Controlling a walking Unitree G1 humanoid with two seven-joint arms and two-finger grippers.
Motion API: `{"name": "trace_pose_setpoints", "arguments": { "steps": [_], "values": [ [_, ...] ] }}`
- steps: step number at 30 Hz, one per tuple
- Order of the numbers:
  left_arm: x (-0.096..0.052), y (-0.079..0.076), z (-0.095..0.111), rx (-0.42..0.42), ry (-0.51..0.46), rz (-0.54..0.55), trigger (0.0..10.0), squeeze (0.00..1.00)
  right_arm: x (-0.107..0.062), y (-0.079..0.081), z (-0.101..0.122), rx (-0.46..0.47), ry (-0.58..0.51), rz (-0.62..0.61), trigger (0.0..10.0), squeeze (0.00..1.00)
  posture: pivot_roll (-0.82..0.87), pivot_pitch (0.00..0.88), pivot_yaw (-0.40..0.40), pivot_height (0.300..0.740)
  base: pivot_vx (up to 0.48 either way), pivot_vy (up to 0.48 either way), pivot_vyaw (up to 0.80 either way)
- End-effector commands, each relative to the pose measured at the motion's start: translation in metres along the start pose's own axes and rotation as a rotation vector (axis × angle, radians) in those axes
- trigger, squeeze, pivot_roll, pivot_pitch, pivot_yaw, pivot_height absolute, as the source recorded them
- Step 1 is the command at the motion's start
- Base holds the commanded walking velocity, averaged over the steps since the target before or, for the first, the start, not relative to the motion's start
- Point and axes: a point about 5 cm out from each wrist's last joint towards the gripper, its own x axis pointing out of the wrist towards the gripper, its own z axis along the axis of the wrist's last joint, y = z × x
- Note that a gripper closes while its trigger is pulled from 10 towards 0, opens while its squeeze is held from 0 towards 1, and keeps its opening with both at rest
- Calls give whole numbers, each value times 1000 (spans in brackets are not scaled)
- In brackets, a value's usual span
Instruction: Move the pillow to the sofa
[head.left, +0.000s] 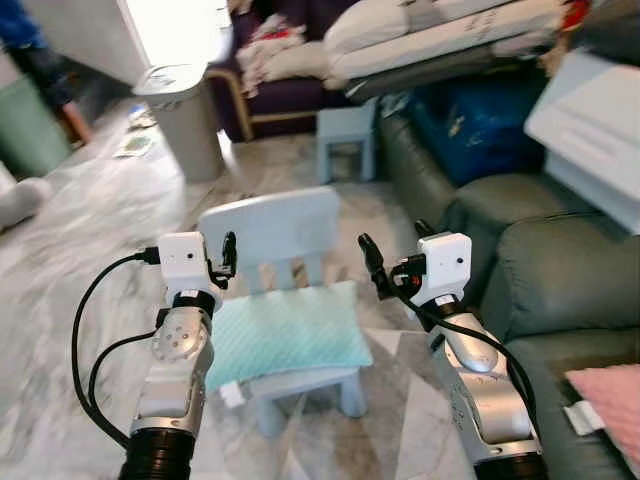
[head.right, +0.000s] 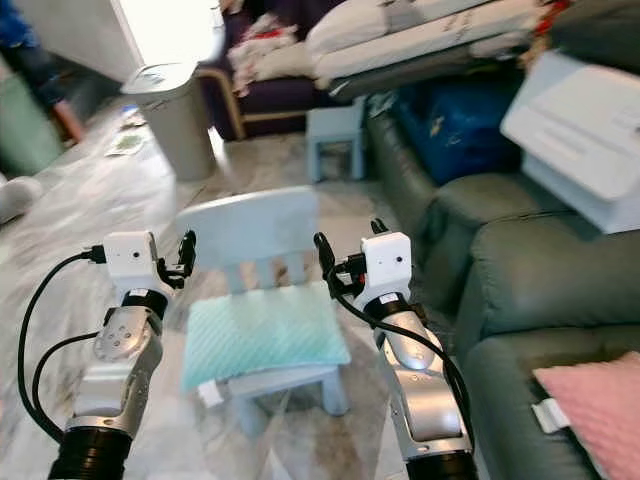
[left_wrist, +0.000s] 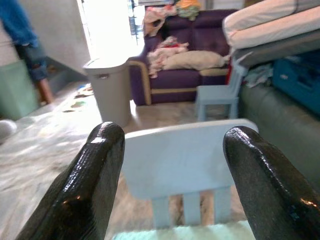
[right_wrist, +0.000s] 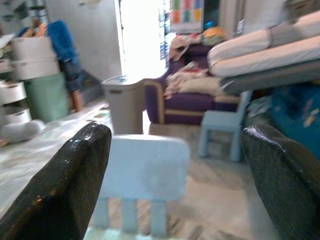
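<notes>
While both arms are raised before me, I see the left gripper (head.left: 229, 258) and the right gripper (head.left: 372, 268) held above the seat of a small pale-blue chair (head.left: 270, 228), one on each side of its backrest. Left jaws: wide open and holding nothing, the two black fingers (left_wrist: 85, 190) framing the chair back in the left wrist view. Right jaws: likewise wide open and holding nothing, their fingers (right_wrist: 65, 185) well apart in the right wrist view. Neither gripper touches the pillow.

The pillow (head.left: 285, 335), mint-green with a ribbed surface, lies flat on the chair seat and covers it nearly from edge to edge; its near left corner overhangs the left side of the seat. The chair stands on a marbled floor (head.left: 90, 240), just beside the dark green sofa (head.left: 540, 270), which runs along my right. A pink cushion (head.left: 612, 400) rests on the sofa seat at its near end, and a white box (head.left: 590, 130) sits on the sofa farther back.

Beyond the chair: a second small blue chair (head.left: 347, 135), a grey lidded bin (head.left: 187, 115), and a purple sofa (left_wrist: 200, 55) heaped with clothes. A person in blue (head.left: 35, 55) stands at the far left, blurred.
</notes>
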Motion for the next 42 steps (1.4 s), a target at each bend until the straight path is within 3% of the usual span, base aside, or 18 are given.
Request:
{"name": "trace_pose_setpoints", "arguments": {
  "steps": [1, 6, 24, 30, 42],
  "values": [
    [1, -1, 1, 14, -2, -3, 10000, 0, 1, 1, 4, 1, -16, -1, 10000, 0, -136, 35, 82, 740, 0, 0, 800],
    [1, 0, -1, 3, 6, -2, 10000, 0, 2, 1, 4, 2, -16, 0, 10000, 0, -131, 37, 81, 740, 0, 0, 800],
    [2, 4, -1, -105, 23, -48, 10000, 0, 5, 4, 10, 36, -46, 5, 10000, 0, -125, 40, 78, 740, 0, 0, 0],
    [2, 4, 0, -126, 21, -75, 10000, 0, 4, 4, 10, 40, -44, -1, 10000, 0, -127, 45, 79, 740, 0, 0, -708],
    [0, 4, -1, -138, 21, -87, 10000, 0, 2, 3, 10, 31, -46, 1, 10000, 0, -129, 45, 78, 740, 77, 0, 0]
  ]
}}
